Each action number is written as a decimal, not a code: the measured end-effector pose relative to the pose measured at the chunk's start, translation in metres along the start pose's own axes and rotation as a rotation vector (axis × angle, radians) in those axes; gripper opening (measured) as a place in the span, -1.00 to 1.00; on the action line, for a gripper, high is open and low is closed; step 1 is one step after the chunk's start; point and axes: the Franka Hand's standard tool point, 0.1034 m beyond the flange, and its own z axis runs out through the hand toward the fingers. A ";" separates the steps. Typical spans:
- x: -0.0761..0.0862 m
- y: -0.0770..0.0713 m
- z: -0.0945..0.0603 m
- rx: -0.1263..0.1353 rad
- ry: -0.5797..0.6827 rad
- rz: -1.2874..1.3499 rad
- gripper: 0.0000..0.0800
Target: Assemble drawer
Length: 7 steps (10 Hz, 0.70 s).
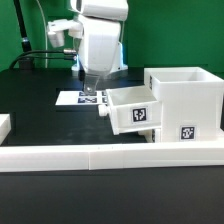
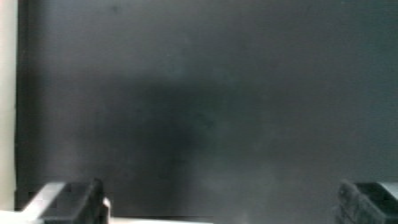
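The white drawer housing [image 1: 186, 98] stands at the exterior view's right, with a tag on its front. One shallow white tray [image 1: 133, 111], also tagged, sticks out of the housing's left side, partly pushed in. My gripper [image 1: 94, 99] hangs low just left of that tray, over the table. In the wrist view the gripper [image 2: 222, 205] is open: its two fingertips [image 2: 71, 202] stand wide apart with only dark table between them. The second tray is partly in view below the first.
The marker board [image 1: 74, 99] lies flat behind and under the gripper. A long low white border wall [image 1: 100, 155] runs along the front, with a white piece [image 1: 5, 125] at the left edge. A white strip [image 2: 7, 100] edges the wrist view.
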 end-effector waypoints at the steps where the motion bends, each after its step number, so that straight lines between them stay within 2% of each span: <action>1: -0.001 -0.001 0.004 0.001 0.015 -0.028 0.62; 2: -0.004 -0.003 0.014 0.012 0.065 -0.046 0.62; 5: -0.013 0.003 0.024 0.033 0.197 -0.044 0.62; 7: -0.018 -0.002 0.029 0.060 0.270 -0.024 0.62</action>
